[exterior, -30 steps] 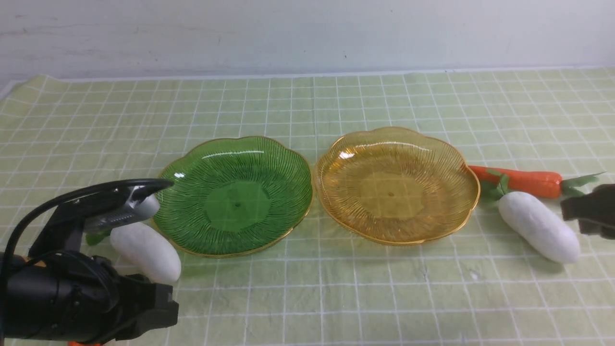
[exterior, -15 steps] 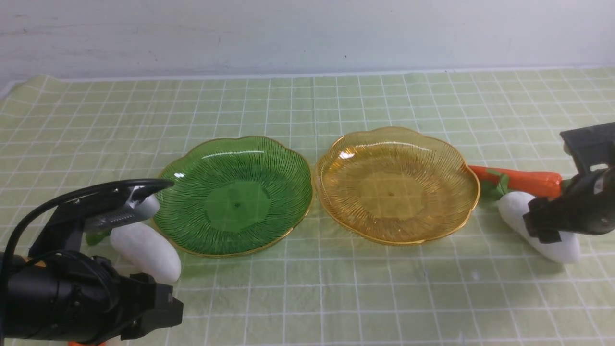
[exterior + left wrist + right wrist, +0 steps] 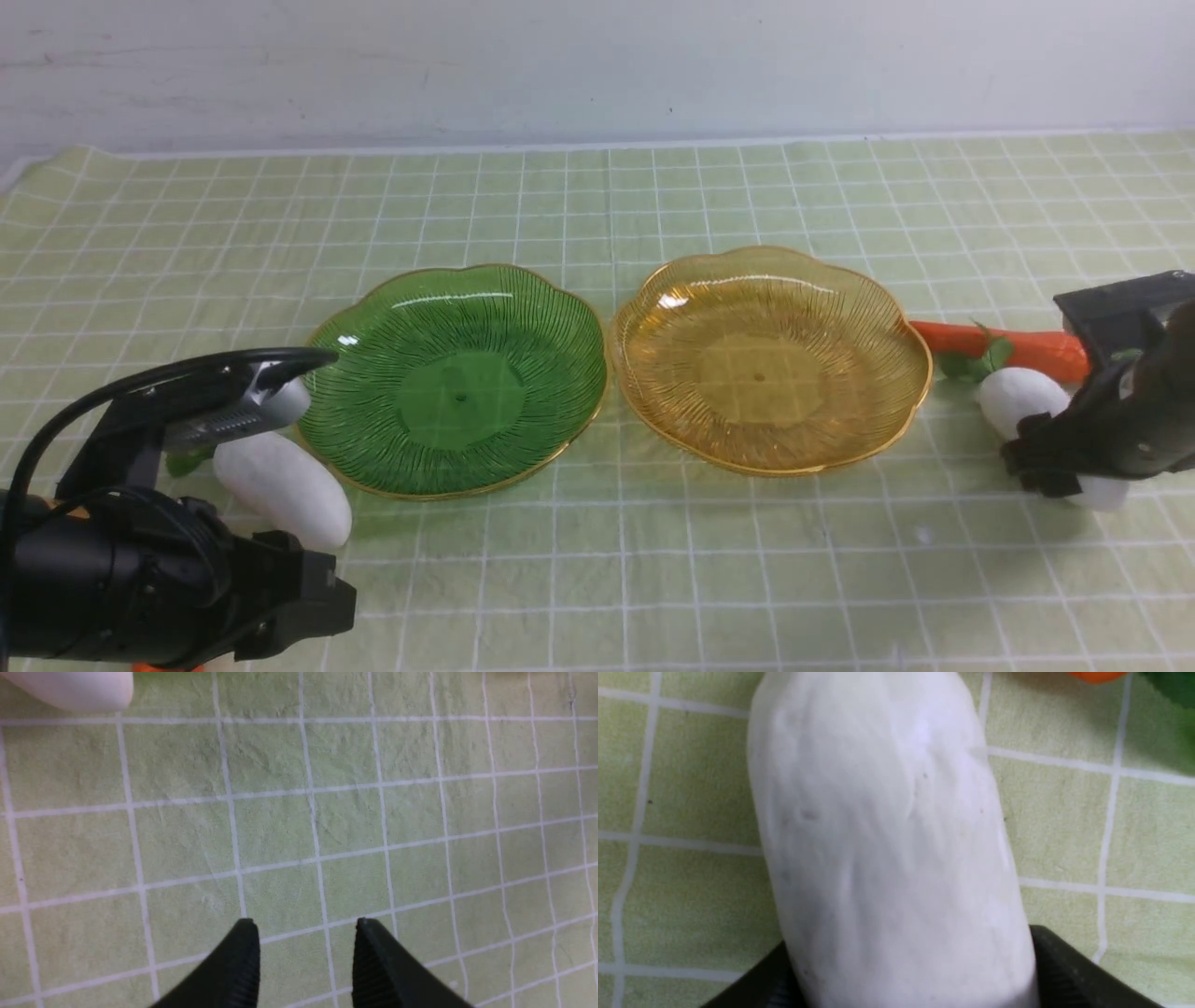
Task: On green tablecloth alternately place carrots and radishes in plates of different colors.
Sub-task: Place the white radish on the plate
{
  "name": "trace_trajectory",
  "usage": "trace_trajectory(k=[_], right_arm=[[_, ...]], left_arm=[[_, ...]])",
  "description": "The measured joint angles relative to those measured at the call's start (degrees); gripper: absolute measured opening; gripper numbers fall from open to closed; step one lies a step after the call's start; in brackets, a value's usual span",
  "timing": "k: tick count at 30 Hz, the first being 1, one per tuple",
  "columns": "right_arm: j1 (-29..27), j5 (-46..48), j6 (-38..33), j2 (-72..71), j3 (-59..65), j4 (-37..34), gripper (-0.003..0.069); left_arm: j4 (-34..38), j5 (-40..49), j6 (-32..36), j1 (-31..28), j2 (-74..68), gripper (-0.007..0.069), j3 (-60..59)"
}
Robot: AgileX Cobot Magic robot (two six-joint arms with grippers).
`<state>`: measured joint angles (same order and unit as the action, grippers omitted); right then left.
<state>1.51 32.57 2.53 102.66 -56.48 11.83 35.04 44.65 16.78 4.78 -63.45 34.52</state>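
Observation:
On the green tablecloth (image 3: 597, 205) stand a green plate (image 3: 355, 373) and an amber plate (image 3: 653, 373), both empty. My right gripper (image 3: 1064, 467) is down on the right radish (image 3: 1018, 399); in the right wrist view its fingers press both sides of the radish (image 3: 878, 812), which lies on the cloth. A carrot (image 3: 1013, 347) lies just behind it. My left gripper (image 3: 306, 926) is open over bare cloth, next to the left radish (image 3: 280, 485). A sliver of orange (image 3: 163, 666) shows under the left arm.
The left arm's black body (image 3: 140, 569) and cable fill the near left corner, close to the green plate's edge. A pale wall (image 3: 597, 65) runs behind the table's far edge. The right radish's leaves (image 3: 980, 359) lie near the amber plate's right rim.
My right gripper came in from the right edge and dropped onto the right radish, which shifted slightly, its leaves too. The left arm has barely moved.

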Motion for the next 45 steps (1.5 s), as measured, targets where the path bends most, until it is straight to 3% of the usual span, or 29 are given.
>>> trace_trajectory(k=[7,11,18,22,35,43,45], right_arm=[[0.0,18.52,0.0,-0.21,-10.91,-3.77,0.0495],[0.0,26.91,-1.75,-0.61,-18.58,-12.93,0.0495],[0.26,24.89,-14.03,-0.68,-22.19,-36.09,0.0495],[2.2,21.99,-21.26,0.27,-22.44,-44.78,0.0495],[7.02,17.02,-25.85,6.95,-22.44,-46.82,0.0495],[7.09,15.66,-23.49,8.74,-22.72,-45.92,0.0653],[7.09,15.84,-23.35,8.8,-23.59,-44.17,0.0663]], left_arm=[[0.0,0.17,0.37,0.0,0.0,0.0258,0.0],[0.0,0.18,0.37,0.0,0.0,0.0258,0.0],[0.0,0.18,0.37,0.0,0.0,0.0258,0.0],[0.0,0.18,0.37,0.0,0.0,0.0258,0.0],[0.0,0.18,0.37,0.0,0.0,0.0258,0.0],[0.0,0.18,0.37,0.0,0.0,0.0258,0.0],[0.0,0.18,0.37,0.0,0.0,0.0258,0.0]])
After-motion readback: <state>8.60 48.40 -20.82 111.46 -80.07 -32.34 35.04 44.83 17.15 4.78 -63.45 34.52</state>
